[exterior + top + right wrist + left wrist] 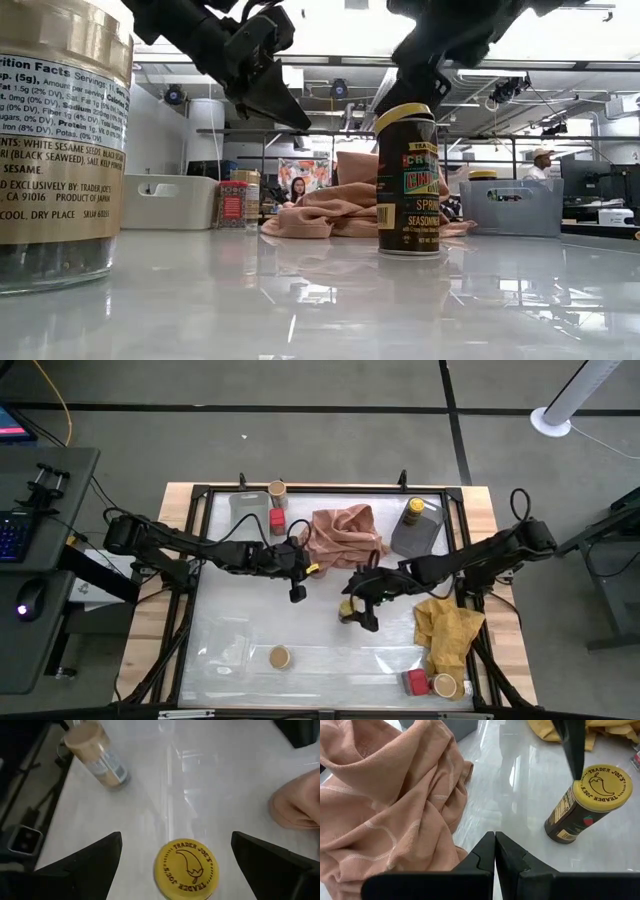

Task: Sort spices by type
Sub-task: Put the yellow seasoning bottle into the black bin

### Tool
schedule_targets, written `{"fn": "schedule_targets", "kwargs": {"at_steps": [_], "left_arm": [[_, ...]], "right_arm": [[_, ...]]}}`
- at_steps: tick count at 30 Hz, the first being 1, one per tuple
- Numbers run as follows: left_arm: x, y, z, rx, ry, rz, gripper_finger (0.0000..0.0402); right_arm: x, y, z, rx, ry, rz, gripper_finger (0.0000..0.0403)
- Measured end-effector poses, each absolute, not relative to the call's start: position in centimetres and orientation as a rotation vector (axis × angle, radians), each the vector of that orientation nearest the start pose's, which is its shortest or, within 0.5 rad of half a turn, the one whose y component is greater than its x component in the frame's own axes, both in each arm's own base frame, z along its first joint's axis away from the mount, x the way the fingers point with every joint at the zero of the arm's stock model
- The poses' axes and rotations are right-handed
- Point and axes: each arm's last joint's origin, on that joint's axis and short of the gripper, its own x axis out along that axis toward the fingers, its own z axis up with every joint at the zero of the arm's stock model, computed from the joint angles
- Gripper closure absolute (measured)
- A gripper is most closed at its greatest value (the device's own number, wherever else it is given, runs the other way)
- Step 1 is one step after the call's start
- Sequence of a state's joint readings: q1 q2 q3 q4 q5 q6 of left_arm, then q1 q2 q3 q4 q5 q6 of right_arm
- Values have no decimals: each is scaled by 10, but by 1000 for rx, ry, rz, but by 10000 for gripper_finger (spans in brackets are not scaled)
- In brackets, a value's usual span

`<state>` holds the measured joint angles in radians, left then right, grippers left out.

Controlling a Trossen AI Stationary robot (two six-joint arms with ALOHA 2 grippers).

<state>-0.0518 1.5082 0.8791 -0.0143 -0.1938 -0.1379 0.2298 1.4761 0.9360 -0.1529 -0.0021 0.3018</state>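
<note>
A dark spice jar with a yellow lid [347, 609] stands upright on its base mid-table, also seen in the low view [408, 180]. My right gripper [176, 837] hovers open over the jar. Its two fingers stand wide on either side of the lid [186, 869] without touching it. My left gripper [495, 854] is shut and holds nothing. It hangs above the table to the jar's left [298, 593], beside the pink cloth [340, 535].
A tan-lidded jar [280, 656] stands near the front edge. A red box [417, 682] and a tan-lidded jar [445, 685] sit front right, by the yellow cloth [448, 628]. At the back, a red box stands beside the clear tray [245, 508], and the grey tray [425, 538] holds a yellow-lidded jar [414, 510].
</note>
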Motion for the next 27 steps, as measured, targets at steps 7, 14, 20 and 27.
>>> {"fn": "schedule_targets", "kwargs": {"at_steps": [7, 14, 20, 27], "left_arm": [[313, -17, 217, -120, 603, 165, 401], [305, -24, 236, -144, 535, 141, 401], [291, -25, 265, -160, 417, 155, 401], [272, -24, 293, -162, 301, 222, 401]], "right_arm": [[297, 67, 242, 402, 688, 51, 32], [294, 67, 239, 490, 738, 13, 32], [291, 68, 236, 546, 799, 27, 32], [297, 68, 244, 573, 707, 59, 54]]}}
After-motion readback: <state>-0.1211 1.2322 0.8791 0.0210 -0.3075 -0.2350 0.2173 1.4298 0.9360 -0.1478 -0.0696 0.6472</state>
